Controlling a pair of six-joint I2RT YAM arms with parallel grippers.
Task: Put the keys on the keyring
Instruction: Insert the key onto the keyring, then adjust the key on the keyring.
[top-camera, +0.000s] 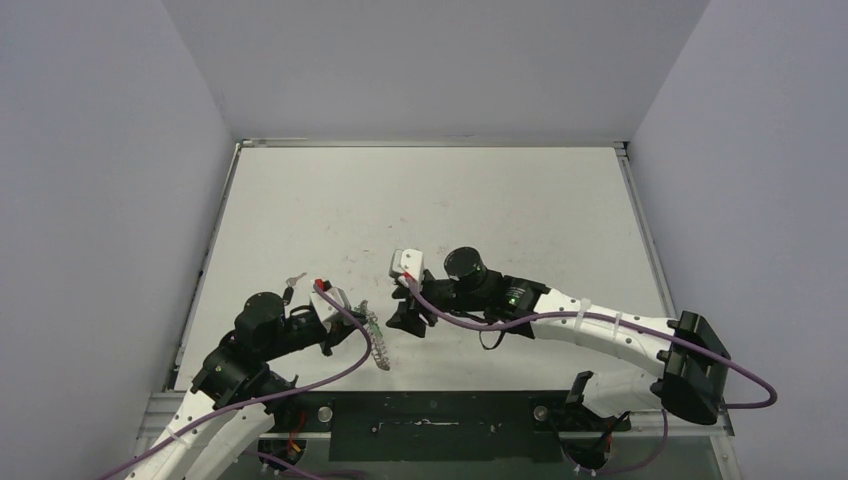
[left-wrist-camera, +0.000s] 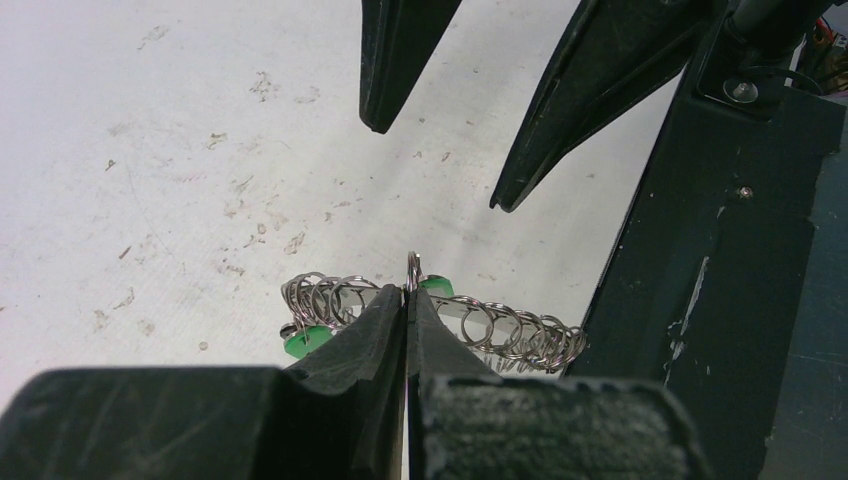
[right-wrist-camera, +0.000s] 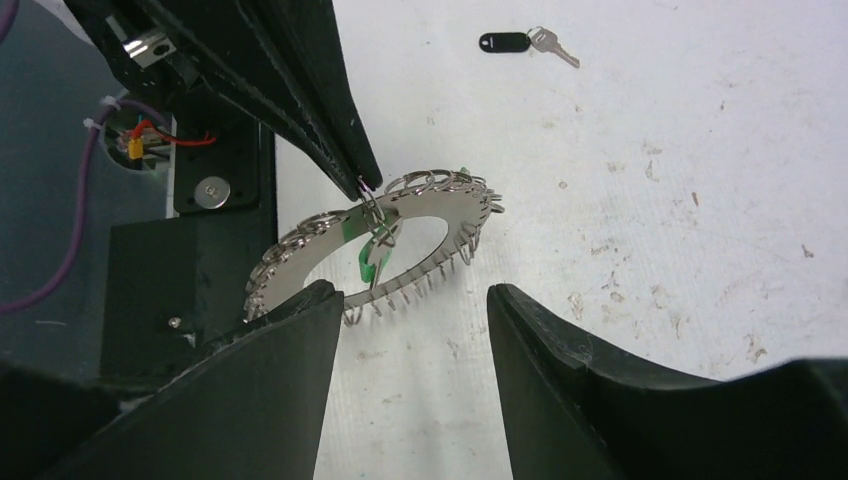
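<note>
On the table (right-wrist-camera: 700, 200), well beyond the keyring (right-wrist-camera: 455, 212), lies the black-headed key (right-wrist-camera: 505, 42).

The left arm (top-camera: 245, 350) leans from its base at the near edge toward two o'clock, wrist held well above the table. The left gripper (top-camera: 358, 322) points toward three o'clock, its jaws pressed tight together and pinching the rim of the keyring (right-wrist-camera: 455, 205). The right arm (top-camera: 600, 330) stretches from its base toward nine o'clock. The right gripper (top-camera: 405, 318) faces the left one just beside it, its fingers (right-wrist-camera: 290, 370) spread apart with nothing between them.
</note>
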